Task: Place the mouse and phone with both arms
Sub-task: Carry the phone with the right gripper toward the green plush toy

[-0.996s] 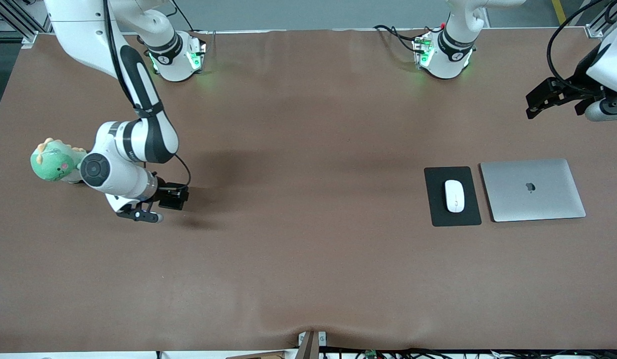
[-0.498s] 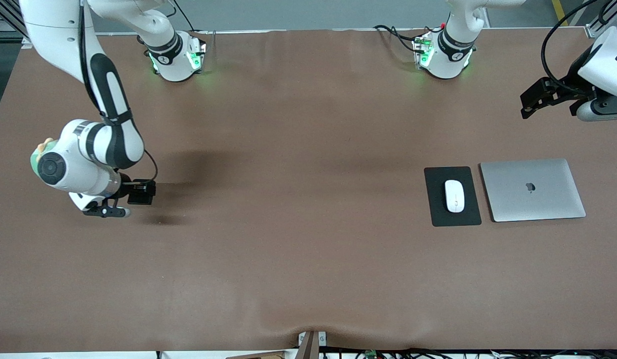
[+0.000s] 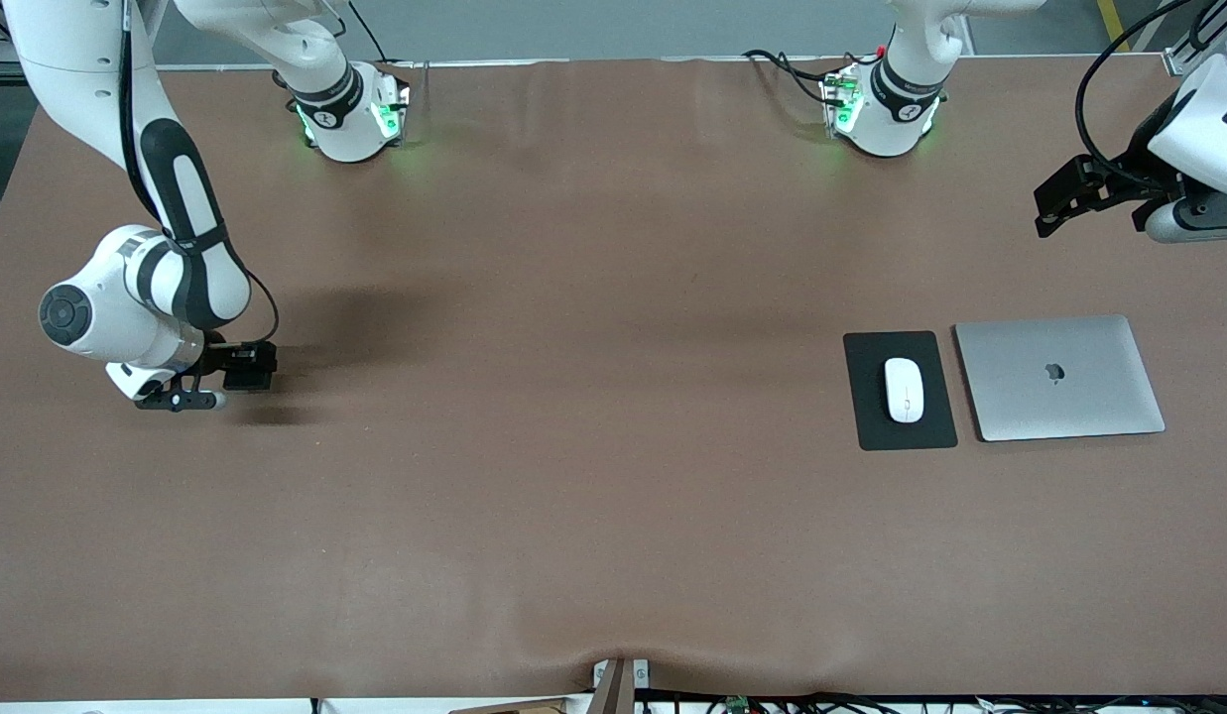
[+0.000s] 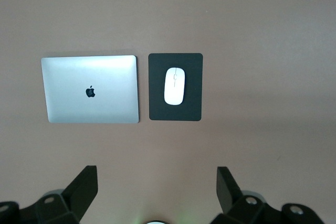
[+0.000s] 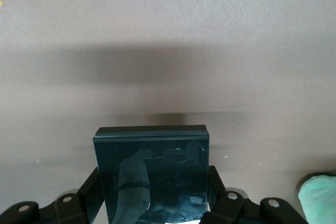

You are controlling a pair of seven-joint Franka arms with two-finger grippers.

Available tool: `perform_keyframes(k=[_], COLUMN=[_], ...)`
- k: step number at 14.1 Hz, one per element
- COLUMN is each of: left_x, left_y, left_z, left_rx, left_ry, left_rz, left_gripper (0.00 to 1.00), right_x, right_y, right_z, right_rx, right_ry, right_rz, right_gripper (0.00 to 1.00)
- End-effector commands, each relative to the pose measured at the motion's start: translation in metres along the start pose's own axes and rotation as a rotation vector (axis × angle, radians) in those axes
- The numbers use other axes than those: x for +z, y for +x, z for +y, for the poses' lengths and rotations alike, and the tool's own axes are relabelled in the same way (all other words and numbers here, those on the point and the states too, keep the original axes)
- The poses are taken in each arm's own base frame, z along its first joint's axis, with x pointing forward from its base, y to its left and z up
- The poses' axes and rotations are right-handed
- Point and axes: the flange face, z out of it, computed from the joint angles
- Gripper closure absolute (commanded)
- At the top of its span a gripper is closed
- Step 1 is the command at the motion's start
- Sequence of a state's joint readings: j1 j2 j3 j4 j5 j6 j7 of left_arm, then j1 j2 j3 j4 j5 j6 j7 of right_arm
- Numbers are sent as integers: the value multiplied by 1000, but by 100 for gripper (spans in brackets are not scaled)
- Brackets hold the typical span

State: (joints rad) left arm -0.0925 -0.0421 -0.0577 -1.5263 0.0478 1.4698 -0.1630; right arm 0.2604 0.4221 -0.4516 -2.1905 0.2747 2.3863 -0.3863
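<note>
The white mouse (image 3: 904,389) lies on a black mat (image 3: 871,397) beside a closed silver laptop (image 3: 1059,377), toward the left arm's end of the table. In the left wrist view the mouse (image 4: 175,85) lies apart from my left gripper (image 4: 156,182), which is open and empty. In the front view my left gripper (image 3: 1051,206) hangs over bare table at that end. My right gripper (image 3: 238,371) is shut on the black phone (image 3: 254,363), held over the table at the right arm's end. The right wrist view shows the phone (image 5: 157,150) between the fingers of my right gripper (image 5: 152,187).
A green plush toy (image 5: 318,195) shows at the edge of the right wrist view; the right arm hides it in the front view. The mat (image 4: 194,87) and laptop (image 4: 90,88) lie side by side. A brown cloth (image 3: 573,446) covers the table.
My right arm has carried the phone toward the right arm's end of the table and now covers the green plush toy. My left gripper has shifted slightly.
</note>
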Motion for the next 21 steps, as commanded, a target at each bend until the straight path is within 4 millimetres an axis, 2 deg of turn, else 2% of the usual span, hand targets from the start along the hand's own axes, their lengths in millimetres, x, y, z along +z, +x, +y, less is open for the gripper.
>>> perform_keyframes(k=[1, 3, 7, 8, 9, 10, 13, 15, 17, 19, 21], left_x=[-3, -2, -4, -2, -2, 3, 23, 34, 37, 33, 26], left_y=[0, 0, -1, 0, 1, 6, 17, 23, 26, 25, 20], left_z=[0, 1, 0, 1, 2, 4, 10, 14, 14, 10, 6], left_rx=[-10, -10, -9, -10, -8, -6, 2, 6, 5, 0, -4], left_ry=[-6, -6, -6, -6, -6, -8, -14, -12, -12, -11, -12], left_rz=[6, 4, 7, 4, 6, 4, -27, -46, -49, -41, -32], left_gripper=[0, 0, 0, 0, 0, 0, 0, 0, 0, 0, 0], right_x=[4, 14, 22, 24, 26, 27, 25, 17, -8, -36, -59], right_y=[-22, -30, -33, -34, -33, -33, -32, -27, -12, 5, 13], right_z=[13, 16, 20, 20, 20, 21, 19, 17, 12, 9, 7], right_rx=[-20, -38, -29, -26, -26, -22, -23, -27, -35, -47, -58], right_ry=[10, -3, -10, -8, -9, -8, -4, 10, 40, 75, 81], right_rz=[9, 19, 18, 14, 10, 7, 4, -3, -17, -50, -27], right_gripper=[100, 100, 100, 94, 41, 0, 0, 0, 0, 0, 0])
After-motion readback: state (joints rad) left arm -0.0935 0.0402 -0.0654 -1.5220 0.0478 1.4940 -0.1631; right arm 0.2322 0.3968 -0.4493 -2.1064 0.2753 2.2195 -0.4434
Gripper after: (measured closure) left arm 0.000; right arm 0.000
